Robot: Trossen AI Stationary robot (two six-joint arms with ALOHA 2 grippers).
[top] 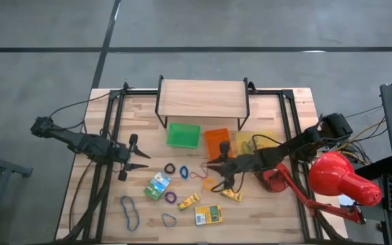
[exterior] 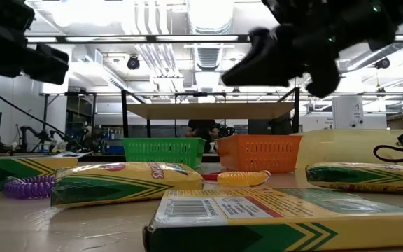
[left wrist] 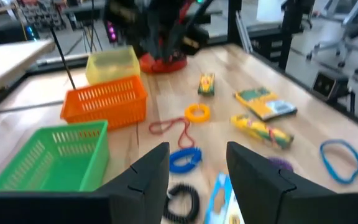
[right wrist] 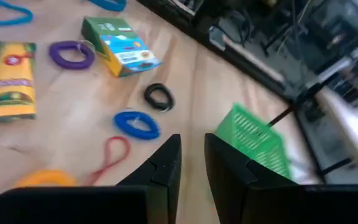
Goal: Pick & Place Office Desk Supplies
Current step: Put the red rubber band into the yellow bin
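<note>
Dark fingers of the right gripper point(top: 216, 165) stand a narrow gap apart with nothing between them, hovering over the wood just beside the red band point(top: 197, 175) and the orange coil point(top: 208, 182). Its arm reaches in from the right edge, past the red desk lamp point(top: 342, 178). In the right wrist view the blue coil point(right wrist: 137, 124), the black coil point(right wrist: 158, 96), a purple coil point(right wrist: 71, 53) and the green-and-blue box point(right wrist: 120, 45) lie spread beyond those fingers.

Across the table, the left gripper point(top: 141, 160) hangs with its fingers part open, empty, pointing toward the black coil and well short of it. Its wrist view shows the fingers point(left wrist: 151, 171) parted over the blue and black coils.

Nearer the front edge lie three yellow crayon boxes: one slim point(top: 188, 201), one broader point(top: 208, 215), one small point(top: 233, 195) just under the right arm. Two blue loops point(top: 129, 210) lie at the front left.

Behind, the green tray point(top: 184, 135), orange tray point(top: 216, 143) and yellow tray point(top: 256, 141) stand in a row under a wooden shelf point(top: 201, 98).
</note>
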